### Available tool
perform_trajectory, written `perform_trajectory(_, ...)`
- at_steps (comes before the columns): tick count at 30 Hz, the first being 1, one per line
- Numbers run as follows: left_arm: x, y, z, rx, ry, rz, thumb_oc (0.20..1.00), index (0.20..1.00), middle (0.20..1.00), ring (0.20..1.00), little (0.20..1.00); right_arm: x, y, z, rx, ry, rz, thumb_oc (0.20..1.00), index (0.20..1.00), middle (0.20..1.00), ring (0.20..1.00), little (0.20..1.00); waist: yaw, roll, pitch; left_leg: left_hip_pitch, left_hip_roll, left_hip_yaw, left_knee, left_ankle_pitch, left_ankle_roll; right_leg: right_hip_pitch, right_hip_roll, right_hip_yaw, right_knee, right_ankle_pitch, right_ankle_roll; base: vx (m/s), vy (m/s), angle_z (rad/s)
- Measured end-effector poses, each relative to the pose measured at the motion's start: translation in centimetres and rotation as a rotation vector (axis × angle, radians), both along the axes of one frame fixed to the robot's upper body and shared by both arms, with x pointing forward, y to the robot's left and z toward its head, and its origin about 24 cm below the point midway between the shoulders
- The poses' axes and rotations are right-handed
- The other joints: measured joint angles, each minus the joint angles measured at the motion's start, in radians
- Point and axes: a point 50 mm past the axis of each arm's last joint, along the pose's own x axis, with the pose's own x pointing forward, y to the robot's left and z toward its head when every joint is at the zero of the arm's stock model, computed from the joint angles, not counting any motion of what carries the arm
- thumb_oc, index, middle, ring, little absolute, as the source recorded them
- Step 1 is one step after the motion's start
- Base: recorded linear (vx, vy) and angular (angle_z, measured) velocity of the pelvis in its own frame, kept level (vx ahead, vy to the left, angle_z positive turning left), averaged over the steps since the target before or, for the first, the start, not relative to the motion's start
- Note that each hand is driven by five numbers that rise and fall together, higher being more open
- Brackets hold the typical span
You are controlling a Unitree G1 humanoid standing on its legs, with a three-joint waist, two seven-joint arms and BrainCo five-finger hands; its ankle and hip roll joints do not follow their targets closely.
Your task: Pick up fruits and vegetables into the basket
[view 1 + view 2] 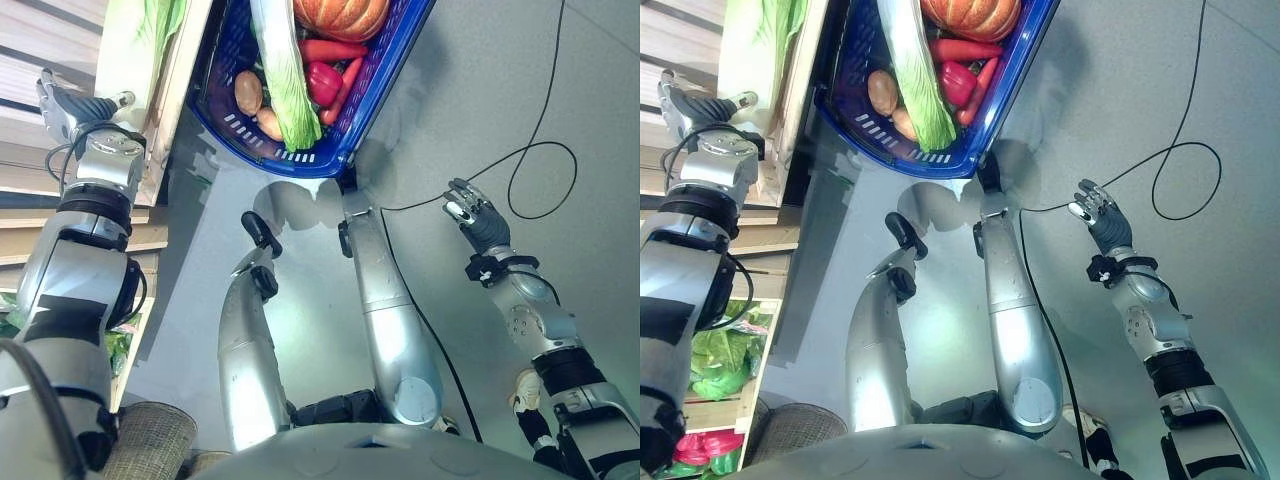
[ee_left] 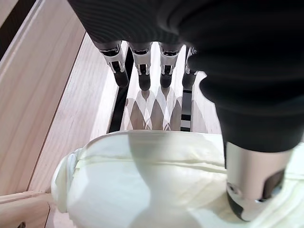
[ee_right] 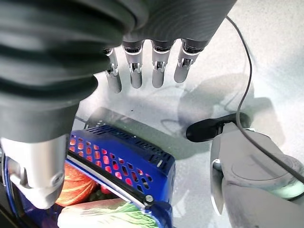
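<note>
Blue basket (image 1: 355, 135) holds pumpkin (image 1: 340, 15), cabbage (image 1: 285, 90), peppers. Left hand (image 2: 142, 71), fingers straight, over pale cabbage (image 2: 142, 180); right hand (image 1: 470, 215) relaxed, empty.

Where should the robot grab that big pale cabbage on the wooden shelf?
Probably around its thick white stem end, which lies right under the open left hand. It looks firm and rounded there, while the leafy green end looks loose. Come straight down from above, fingers over one side and thumb over the other.

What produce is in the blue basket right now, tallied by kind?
In the blue basket:
Pumpkin: 1
Napa cabbage: 1
Red pepper: 1
Potatoes: 2
Carrots: at least 1; pile partly hidden
Total: at least 6
</note>
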Motion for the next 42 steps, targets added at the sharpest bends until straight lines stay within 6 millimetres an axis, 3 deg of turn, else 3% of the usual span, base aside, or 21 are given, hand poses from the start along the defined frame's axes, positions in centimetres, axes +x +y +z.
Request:
perform_trajectory(12, -0.3, 0.8, 1.2, 0.055, -0.01, 0.018, 1.0, 1.0, 1.0, 1.0, 1.0, 0.0, -0.1, -0.2, 0.006, 0.022, -0.019, 1.0, 1.0, 1.0, 1.0, 1.0, 0.002, -0.001, -0.001, -0.059, -0.001, 0.001, 0.025, 0.003, 0.001, -0.052, 0.003, 0.019, -0.007, 0.01, 0.014, 0.0, 0.004, -0.02)
perform_trajectory(21, -0.1, 0.5, 0.9, 0.077, 0.01, -0.018, 1.0, 1.0, 1.0, 1.0, 1.0, -0.1, -0.2, -0.4, 0.01, 0.031, -0.021, 1.0, 1.0, 1.0, 1.0, 1.0, 0.002, -0.004, -0.029, -0.079, -0.002, 0.001, 0.031, 0.006, 0.005, -0.068, 0.001, 0.02, -0.007, 0.017, 0.025, -0.01, -0.021, 0.01)
perform_trajectory(24, 0.1, 0.1, 0.2, 0.064, 0.034, -0.049, 1.0, 1.0, 1.0, 1.0, 1.0, -0.1, -0.1, -0.5, 0.031, 0.032, -0.023, 1.0, 1.0, 1.0, 1.0, 1.0, 0.0, -0.004, -0.029, -0.066, -0.001, 0.0, 0.029, 0.006, 0.006, -0.055, 0.001, 0.019, -0.007, 0.019, 0.027, -0.01, -0.045, 0.01)
perform_trajectory(28, 0.6, -1.3, -2.5, 0.015, 0.105, -0.15, 1.0, 1.0, 1.0, 1.0, 1.0, -0.1, 0.0, -0.6, 0.045, 0.035, -0.024, 1.0, 1.0, 1.0, 1.0, 1.0, -0.009, -0.004, -0.029, -0.033, -0.001, -0.001, 0.021, 0.003, 0.007, -0.022, 0.003, 0.019, -0.011, 0.019, 0.027, -0.02, -0.054, 0.01)
perform_trajectory(42, 0.4, -1.5, -5.0, -0.037, 0.21, -0.271, 1.0, 1.0, 1.0, 1.0, 1.0, -0.2, 0.8, -1.2, 0.076, 0.057, -0.01, 1.0, 1.0, 1.0, 1.0, 1.0, -0.014, -0.005, -0.029, 0.081, -0.008, 0.026, -0.04, -0.002, 0.012, 0.082, 0.007, 0.024, -0.062, 0.029, 0.013, -0.01, 0.002, -0.02)
